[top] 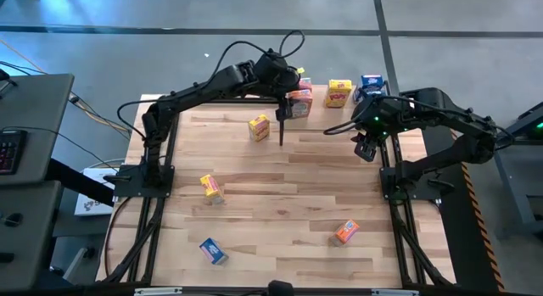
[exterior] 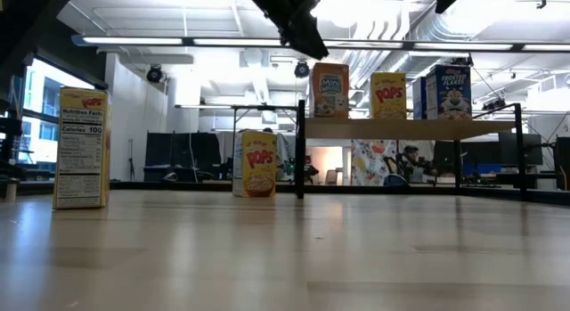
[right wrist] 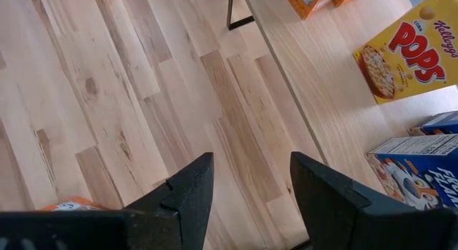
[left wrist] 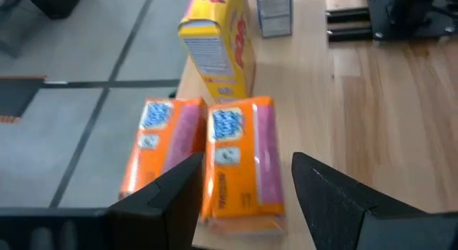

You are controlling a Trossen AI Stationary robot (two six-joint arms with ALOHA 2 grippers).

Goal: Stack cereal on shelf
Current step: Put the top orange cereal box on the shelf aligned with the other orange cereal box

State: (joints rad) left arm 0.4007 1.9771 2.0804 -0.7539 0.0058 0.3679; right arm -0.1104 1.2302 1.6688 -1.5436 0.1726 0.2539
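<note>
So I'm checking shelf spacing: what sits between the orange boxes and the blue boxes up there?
One yellow Pops box stands between the orange boxes and the blue boxes on the shelf; the high view shows it.

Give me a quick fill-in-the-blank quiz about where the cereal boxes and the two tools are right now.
1. Both boxes below the left tool are ___.
2. Off the shelf, ___ yellow boxes are on the table.
3. The right tool holds ___.
4. The lone orange box on the table lies toward the ___ arm.

Missing words: orange; two; nothing; right
</note>
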